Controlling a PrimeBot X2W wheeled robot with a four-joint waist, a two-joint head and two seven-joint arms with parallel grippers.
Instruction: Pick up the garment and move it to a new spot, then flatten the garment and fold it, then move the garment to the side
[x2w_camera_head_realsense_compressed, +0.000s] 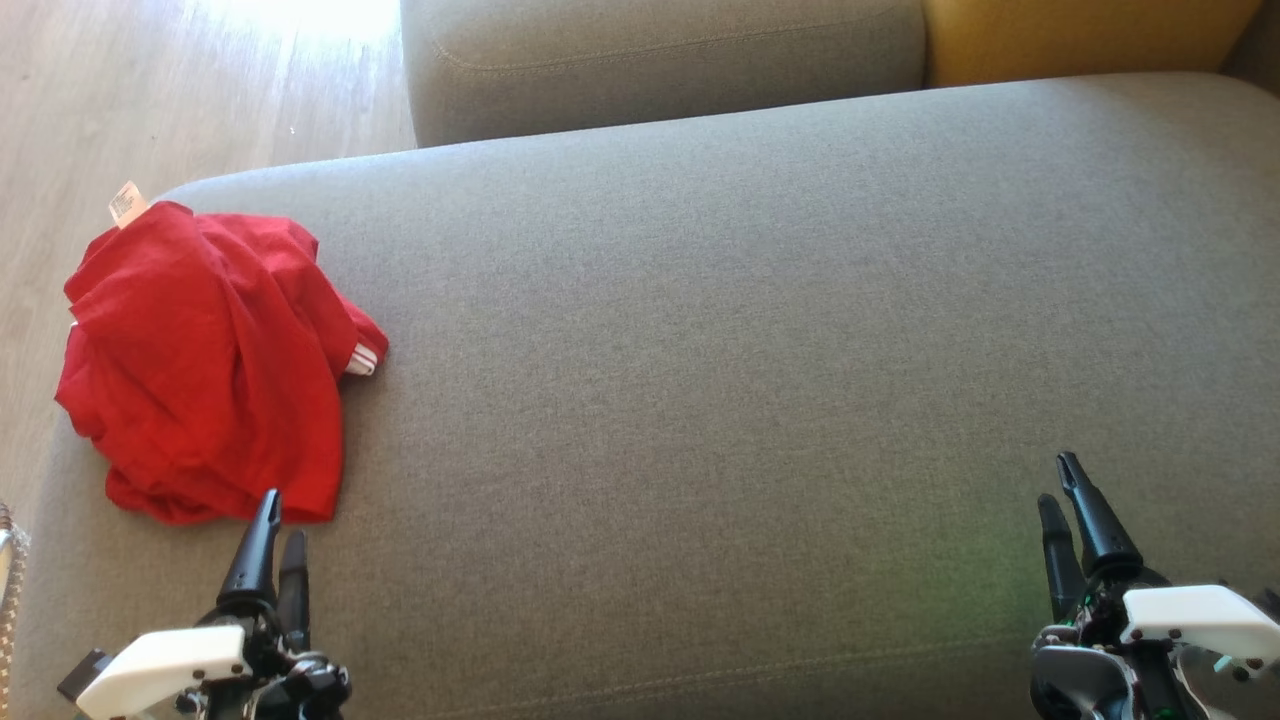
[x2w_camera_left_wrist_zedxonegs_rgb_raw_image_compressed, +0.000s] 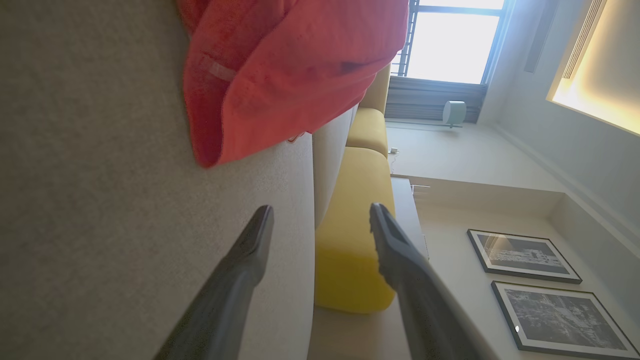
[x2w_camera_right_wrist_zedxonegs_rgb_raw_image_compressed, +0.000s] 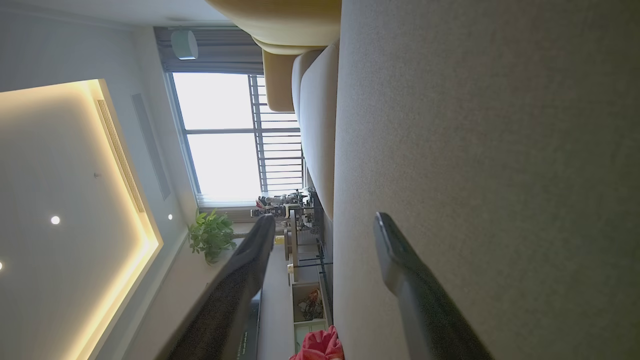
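Head view, entry 1: garment (x2w_camera_head_realsense_compressed: 205, 360), red, is lying crumpled in a heap at the left end of the grey sofa seat (x2w_camera_head_realsense_compressed: 750, 350), close to the rim above the wooden floor (x2w_camera_head_realsense_compressed: 150, 100). A pale label (x2w_camera_head_realsense_compressed: 125, 203) is sticking up at its far corner. By its bunched folds it is judged not yet flattened or folded.

Entry 2: left gripper (x2w_camera_head_realsense_compressed: 283, 515) is hovering just beside the heap's near edge. In the left wrist view its 2 fingers are standing apart with nothing between them and are pointing along the seat toward the cloth. As the nearer arm, it is probably being lined up for the pick.

Entry 3: right gripper (x2w_camera_head_realsense_compressed: 1055, 478) is waiting at the right end of the seat, well apart from the garment. In the right wrist view its 2 fingers are likewise spread and empty. It is probably being kept back so that the bare middle of the seat is free as the new spot.
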